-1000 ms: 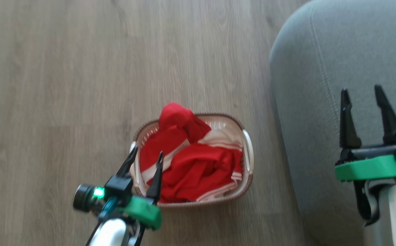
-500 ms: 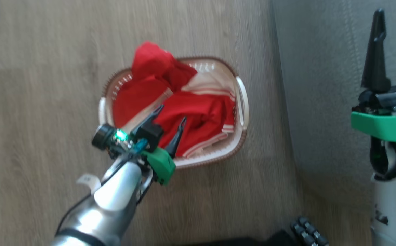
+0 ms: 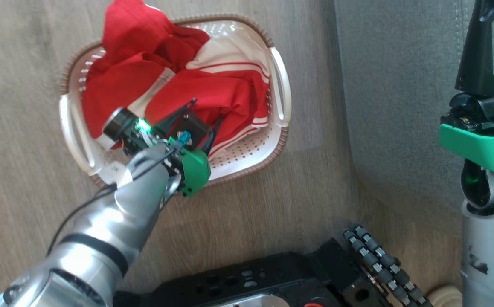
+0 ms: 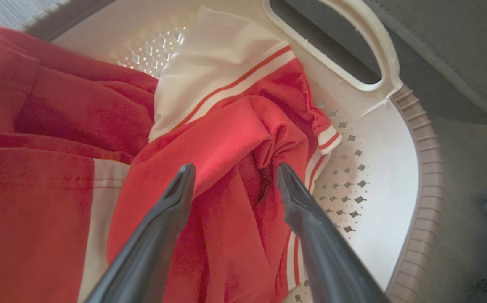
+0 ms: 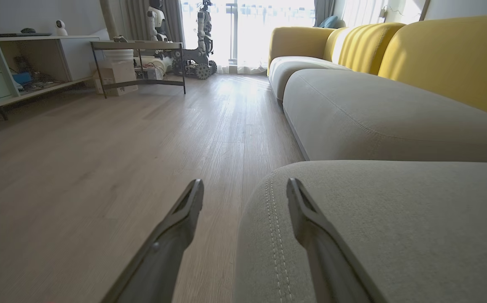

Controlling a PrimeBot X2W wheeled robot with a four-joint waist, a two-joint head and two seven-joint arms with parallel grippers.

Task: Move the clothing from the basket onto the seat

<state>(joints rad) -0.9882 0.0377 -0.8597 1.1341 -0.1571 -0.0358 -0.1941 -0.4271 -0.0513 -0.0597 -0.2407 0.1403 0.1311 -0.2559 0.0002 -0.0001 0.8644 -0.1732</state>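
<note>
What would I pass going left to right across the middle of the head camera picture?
Wooden floor → basket holding the clothing → a narrow strip of floor → grey seat → right gripper at the right edge.

Cut off by the head view's top edge: top of the clothing (image 3: 221, 94). Hidden under it: much of the basket (image 3: 247, 149).

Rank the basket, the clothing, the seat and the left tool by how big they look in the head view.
1. The basket and the seat: about alike here, and the seat runs off the picture's edge, so I won't rank them.
2. The clothing.
3. The left tool.
</note>
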